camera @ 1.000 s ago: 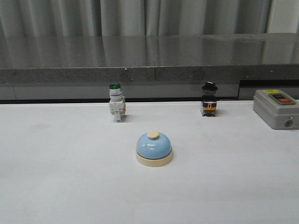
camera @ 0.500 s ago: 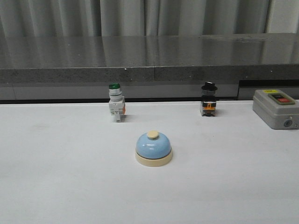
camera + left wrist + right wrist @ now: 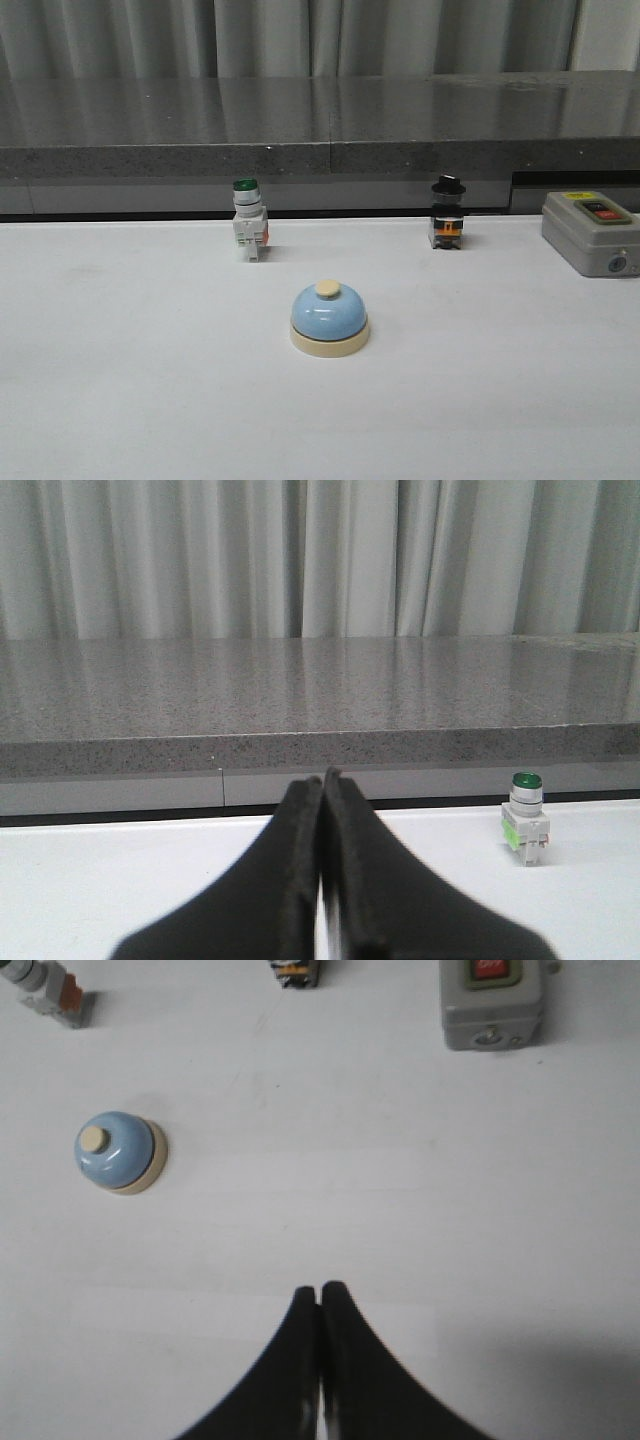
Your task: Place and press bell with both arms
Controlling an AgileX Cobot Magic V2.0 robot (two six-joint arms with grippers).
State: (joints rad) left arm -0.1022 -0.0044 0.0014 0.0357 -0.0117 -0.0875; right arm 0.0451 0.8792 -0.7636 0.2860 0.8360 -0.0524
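bell unmoved since a second ago, mid-bench | green-capped switch at its 11 o'clock | left fingers pressed together | right fingers pressed together

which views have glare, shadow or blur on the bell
Front view: the bell is sharp, with a faint pale sheen on the dome and only a thin soft shadow at its base. Right wrist view: the bell is slightly soft, and a dim shadow falls beside the shut end effector. Left wrist view: no bell.
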